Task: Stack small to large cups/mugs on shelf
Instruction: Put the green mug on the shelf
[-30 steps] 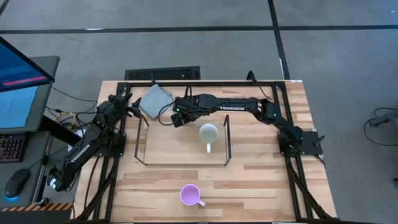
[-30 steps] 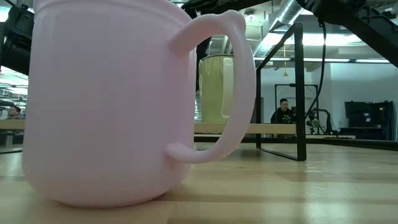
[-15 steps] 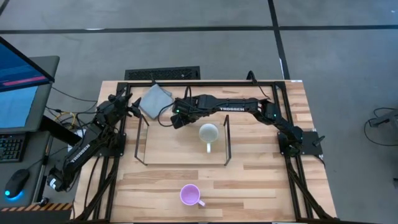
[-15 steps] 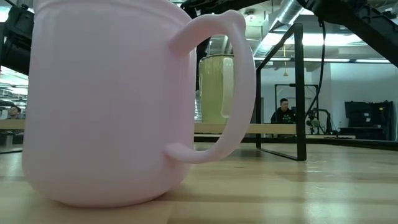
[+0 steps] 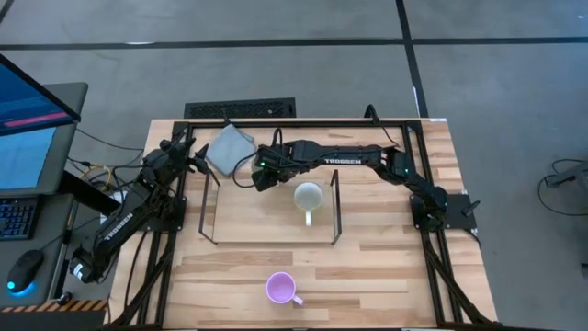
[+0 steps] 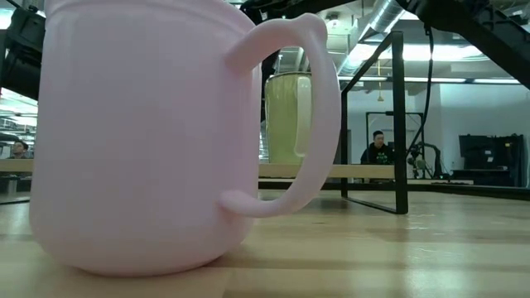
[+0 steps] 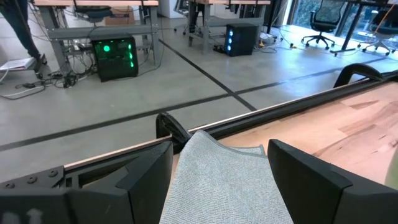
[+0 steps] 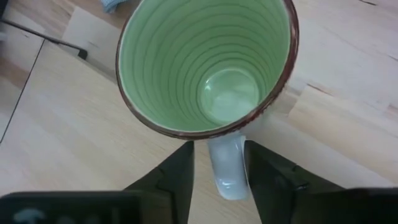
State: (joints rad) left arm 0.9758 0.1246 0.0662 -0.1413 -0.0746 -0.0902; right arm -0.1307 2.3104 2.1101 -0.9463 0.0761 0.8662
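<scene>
Under the right gripper (image 8: 217, 177), toward the rack's (image 5: 209, 207) back left part, stands the green mug (image 8: 205, 68), upright, mouth up. From the right wrist view I note its handle lying between the two fingers (image 8: 177, 177), which stand apart: a gap shows on one side of the handle, and the other finger is close beside it. From above, the gripper hides this mug.

Cream mug (image 5: 309, 196): upright inside the rack, right of centre, handle toward the table's front, just beside the right gripper.

Purple mug (image 5: 280, 288): upright on the table (image 5: 386, 267) near the front edge, well apart from the rack. It fills the low view.

Left gripper (image 5: 195, 158): waiting at the back left, beside the rack's left end, fingers wide apart, holding nothing. A grey cloth (image 7: 224, 180) lies just ahead of it.
</scene>
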